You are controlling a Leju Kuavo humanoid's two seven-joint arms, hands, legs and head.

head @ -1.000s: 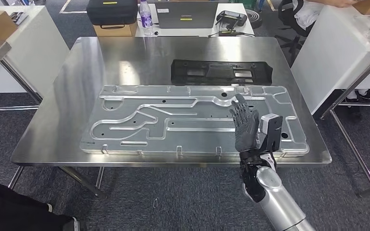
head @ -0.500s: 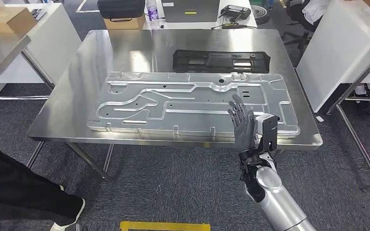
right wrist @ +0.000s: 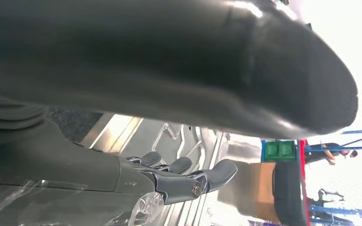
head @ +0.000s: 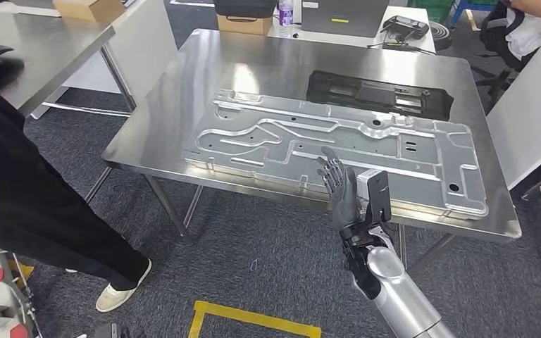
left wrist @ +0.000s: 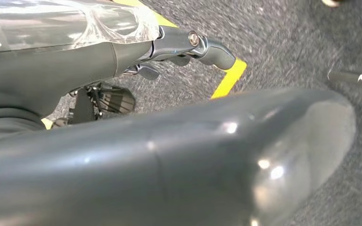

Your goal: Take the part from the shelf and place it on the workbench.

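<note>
Right hand (head: 341, 189) raised, fingers apart

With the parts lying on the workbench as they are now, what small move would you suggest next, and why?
Probably lower the right hand to the robot's side. It is raised, fingers apart, holding nothing, while the large aluminium plate and the black part lie flat on the workbench, so the placing looks done.
</note>
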